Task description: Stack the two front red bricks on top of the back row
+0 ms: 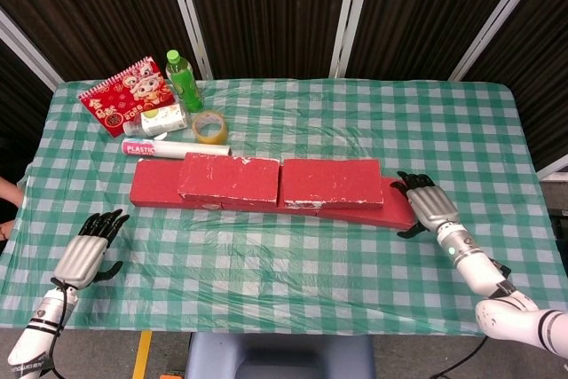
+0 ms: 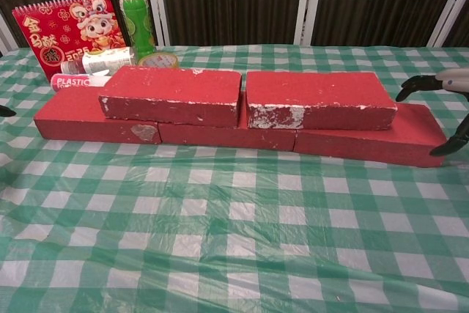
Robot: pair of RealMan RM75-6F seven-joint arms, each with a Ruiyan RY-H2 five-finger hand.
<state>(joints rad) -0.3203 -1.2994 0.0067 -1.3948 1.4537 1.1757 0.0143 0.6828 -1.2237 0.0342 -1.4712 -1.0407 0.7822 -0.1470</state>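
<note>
Two red bricks lie on top of a lower row of red bricks: the left upper brick (image 1: 229, 179) (image 2: 172, 95) and the right upper brick (image 1: 330, 182) (image 2: 316, 99), side by side with a small gap. The lower row (image 1: 155, 185) (image 2: 366, 144) juts out at both ends. My right hand (image 1: 428, 202) (image 2: 445, 104) hovers at the row's right end, fingers spread, holding nothing. My left hand (image 1: 89, 249) rests near the front left table edge, fingers apart and empty; the chest view shows only a fingertip of it.
Behind the bricks at the back left stand a green bottle (image 1: 184, 81) (image 2: 137, 16), a red calendar (image 1: 128, 95) (image 2: 66, 29), a lying clear bottle (image 1: 160, 120), a tape roll (image 1: 209, 127) and a white tube (image 1: 174, 148). A green checked cloth (image 1: 293, 264) covers the table.
</note>
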